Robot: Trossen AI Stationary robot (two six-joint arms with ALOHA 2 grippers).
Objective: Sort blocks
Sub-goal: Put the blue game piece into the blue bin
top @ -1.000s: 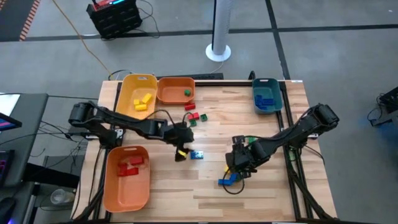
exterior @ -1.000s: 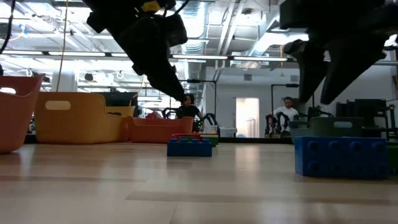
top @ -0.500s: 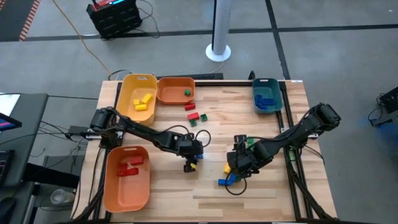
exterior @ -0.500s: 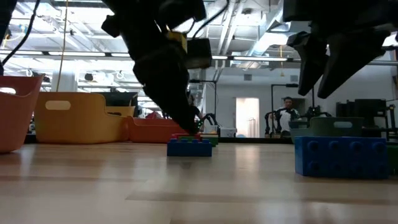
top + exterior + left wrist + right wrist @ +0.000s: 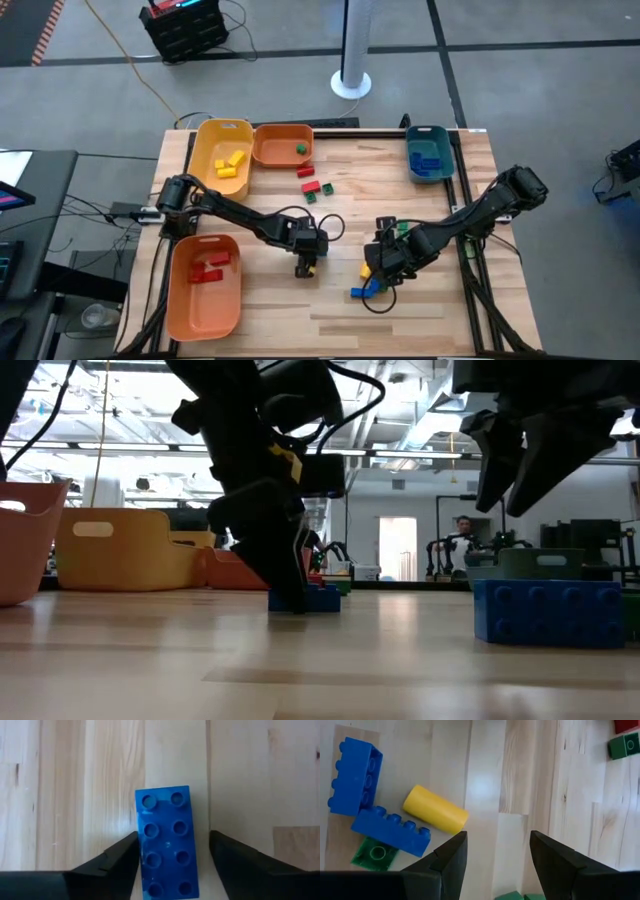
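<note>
My left tool (image 5: 170, 852) is standing low over the middle of the worktop (image 5: 400, 200), its two dark fingers apart and straddling a blue block (image 5: 166, 847). One finger is sitting against the block's long side; a narrow gap is showing at the other finger. The block is lying flat on the wood, studs up, two rows of four, its plastic slightly scuffed. In the low view the left tool (image 5: 290, 595) is reaching down to the board right at that block (image 5: 322, 598).

My right tool (image 5: 497, 852) is hovering over the right half of the worktop, fingers apart and holding nothing. Near it a small cluster is lying: a smooth yellow cylinder (image 5: 435, 810) touching a long blue block (image 5: 390, 830), a second blue block (image 5: 355, 775) alongside, and a green block (image 5: 375, 854) partly under the long blue one. A green block (image 5: 623, 745) and a red piece are lying well apart from these.

Farther out, red and green blocks (image 5: 315, 185) are lying loose near the bins. A yellow bin (image 5: 205, 150) is holding yellow blocks, an orange bin (image 5: 270, 140) one green block, a teal bin (image 5: 412, 150) blue blocks, and a large orange bin (image 5: 185, 310) red blocks. The worktop is pale planked wood, smooth.
</note>
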